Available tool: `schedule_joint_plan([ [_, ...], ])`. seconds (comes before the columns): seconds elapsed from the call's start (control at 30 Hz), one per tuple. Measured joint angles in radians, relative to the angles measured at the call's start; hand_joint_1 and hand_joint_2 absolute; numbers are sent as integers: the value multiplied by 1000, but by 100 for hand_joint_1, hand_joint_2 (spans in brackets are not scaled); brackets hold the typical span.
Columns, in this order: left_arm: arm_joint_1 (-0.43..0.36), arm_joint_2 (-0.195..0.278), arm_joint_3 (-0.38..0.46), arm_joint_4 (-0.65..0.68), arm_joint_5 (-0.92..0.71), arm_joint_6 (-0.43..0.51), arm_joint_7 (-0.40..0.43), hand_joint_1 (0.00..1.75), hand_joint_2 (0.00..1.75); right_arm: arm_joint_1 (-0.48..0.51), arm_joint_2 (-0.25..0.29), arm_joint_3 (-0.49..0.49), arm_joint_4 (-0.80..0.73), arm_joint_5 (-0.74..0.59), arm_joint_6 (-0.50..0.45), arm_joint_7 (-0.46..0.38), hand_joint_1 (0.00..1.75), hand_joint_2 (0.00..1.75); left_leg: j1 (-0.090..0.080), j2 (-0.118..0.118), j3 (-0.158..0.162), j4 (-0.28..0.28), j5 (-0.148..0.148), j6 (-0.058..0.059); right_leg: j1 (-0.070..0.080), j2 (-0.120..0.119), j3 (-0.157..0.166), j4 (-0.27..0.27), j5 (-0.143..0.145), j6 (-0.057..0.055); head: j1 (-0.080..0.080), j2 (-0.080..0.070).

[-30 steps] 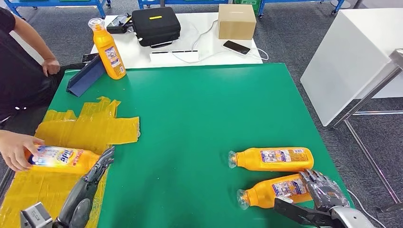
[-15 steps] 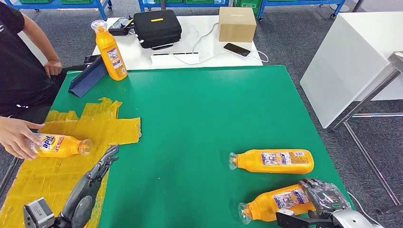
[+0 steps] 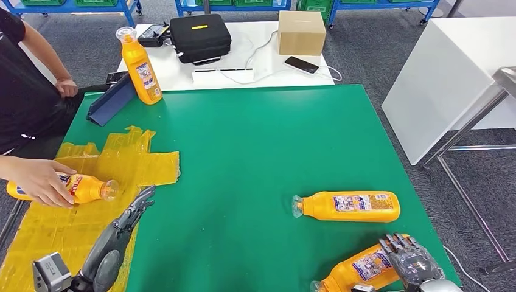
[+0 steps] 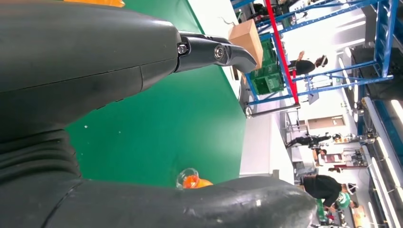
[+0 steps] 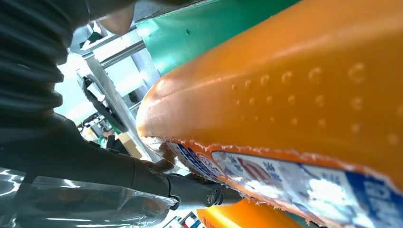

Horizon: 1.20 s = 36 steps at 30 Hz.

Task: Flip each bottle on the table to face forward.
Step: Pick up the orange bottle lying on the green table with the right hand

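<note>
My right hand is open over the near bottle at the green surface's front edge; its cap end is cut off by the frame. A second bottle lies flat just beyond. My left hand hovers with fingers apart, holding nothing. A person's hand covers most of a third bottle on yellow tape. A fourth bottle stands upright at the far corner.
</note>
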Motion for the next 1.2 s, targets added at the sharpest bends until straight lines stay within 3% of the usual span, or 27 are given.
schedule_joint_plan([
  [0.23, 0, 1, -5, 0, 2, 0, 0, 0, 0, -44, -1, 61, 17, 1, -6, 12, 0, 175, 4, 7, 9, 0, -5, -1, 3, 7, 8, -3, 0, 0, 0, 0],
  [0.37, -1, 1, -7, 0, 3, 0, 0, 0, 0, -54, -1, 76, 21, -10, -15, 17, 171, 175, 5, 8, 12, 0, -6, -2, 5, 8, 10, -4, 0, -1, 0, 0],
  [0.97, -4, 2, -10, 0, 19, 8, -6, 0, 0, -109, -21, 165, 31, -76, -62, 73, 175, 175, 7, 8, 17, 0, -10, -1, 7, 8, 20, -10, -2, -2, 0, 0],
  [1.2, -3, -14, 33, -25, 59, 20, 4, 0, 0, -128, 31, 173, 60, -85, -107, 87, 175, 175, 9, 12, 21, -1, -13, -3, 9, 13, 23, -11, -2, -3, 0, 0],
])
